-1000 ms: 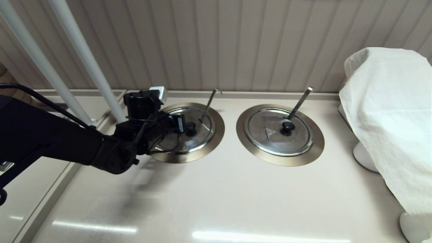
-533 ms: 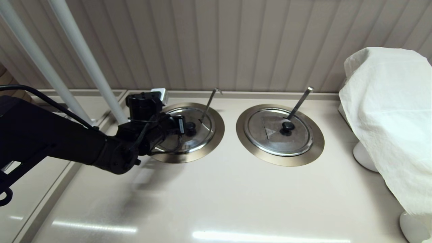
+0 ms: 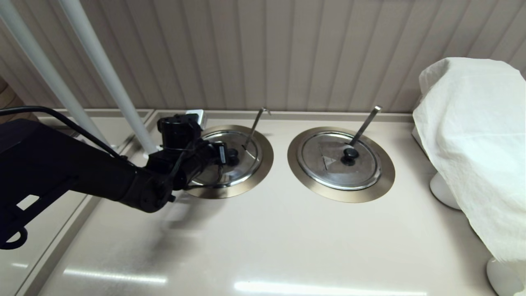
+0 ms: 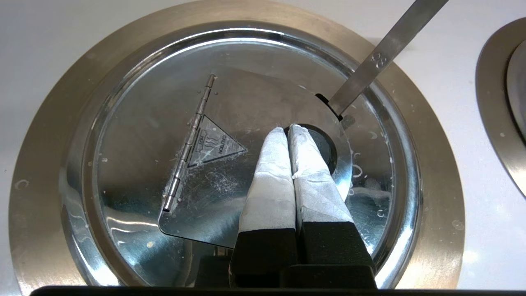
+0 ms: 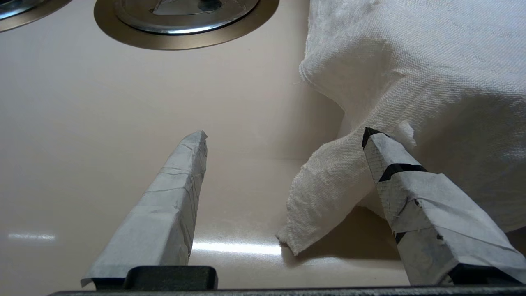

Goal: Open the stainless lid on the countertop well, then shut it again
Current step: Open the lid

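The stainless lid [image 3: 246, 160] sits in the left countertop well, whose bronze-grey ring [image 3: 264, 164] surrounds it. A thin hook-tipped ladle handle [image 3: 255, 124] sticks up through the lid. My left gripper [image 3: 224, 154] is over the lid and shut, with nothing between its fingers. In the left wrist view its tips [image 4: 289, 128] rest against the black knob [image 4: 325, 144]. The hinged flap with the triangle mark [image 4: 213, 147] lies flat and shut on the lid. My right gripper [image 5: 285, 133] is open low over the counter and out of the head view.
A twin lid [image 3: 339, 161] with a flat-tipped handle [image 3: 365, 125] lies in the right ring. A white cloth [image 3: 472, 135] drapes an object at the right and hangs beside my right fingers [image 5: 411, 193]. White posts [image 3: 102, 70] stand behind the left arm.
My left arm has slid a little to the right and forward, bringing the shut fingers closer against the knob. The lids and handles look unmoved.
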### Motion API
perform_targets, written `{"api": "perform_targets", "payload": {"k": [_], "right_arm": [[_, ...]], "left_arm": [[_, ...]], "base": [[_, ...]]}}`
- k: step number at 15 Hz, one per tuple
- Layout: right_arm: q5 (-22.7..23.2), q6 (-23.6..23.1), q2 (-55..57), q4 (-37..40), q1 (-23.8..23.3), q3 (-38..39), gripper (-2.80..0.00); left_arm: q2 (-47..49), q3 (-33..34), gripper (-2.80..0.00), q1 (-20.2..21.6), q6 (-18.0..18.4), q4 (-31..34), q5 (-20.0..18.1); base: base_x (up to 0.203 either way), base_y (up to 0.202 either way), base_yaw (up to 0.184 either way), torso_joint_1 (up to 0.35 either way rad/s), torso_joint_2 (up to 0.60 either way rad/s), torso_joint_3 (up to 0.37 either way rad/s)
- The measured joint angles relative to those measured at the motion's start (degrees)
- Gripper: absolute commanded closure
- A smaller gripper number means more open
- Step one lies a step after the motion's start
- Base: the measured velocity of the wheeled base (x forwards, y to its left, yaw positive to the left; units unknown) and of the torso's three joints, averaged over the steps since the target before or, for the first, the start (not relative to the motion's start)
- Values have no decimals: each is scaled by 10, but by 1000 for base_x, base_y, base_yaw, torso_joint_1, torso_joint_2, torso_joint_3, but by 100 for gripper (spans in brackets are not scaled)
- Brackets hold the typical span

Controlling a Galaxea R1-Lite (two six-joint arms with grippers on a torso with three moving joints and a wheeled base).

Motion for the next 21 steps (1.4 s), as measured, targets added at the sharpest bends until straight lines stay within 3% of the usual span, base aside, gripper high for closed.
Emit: {"api": "perform_targets", "payload": {"k": [1,2,6,14,21], "right_arm": [[0,0,0,0,0,0,-280],[0,0,0,0,0,0,-280],[0,0,0,0,0,0,-280],[0,0,0,0,0,0,-280],[0,0,0,0,0,0,-280]], "left_arm": [[5,-1,-222,0,0,-1,0],[9,-1,-280,0,1,-4,1],[30,-10,-280,-5,22,-30,52],[50,-13,-280,-19,17,-85,51],[84,-13,-280,-21,19,-88,52]], "base": [[0,0,0,0,0,0],[0,0,0,0,0,0],[0,0,0,0,0,0],[0,0,0,0,0,0],[0,0,0,0,0,0]]}}
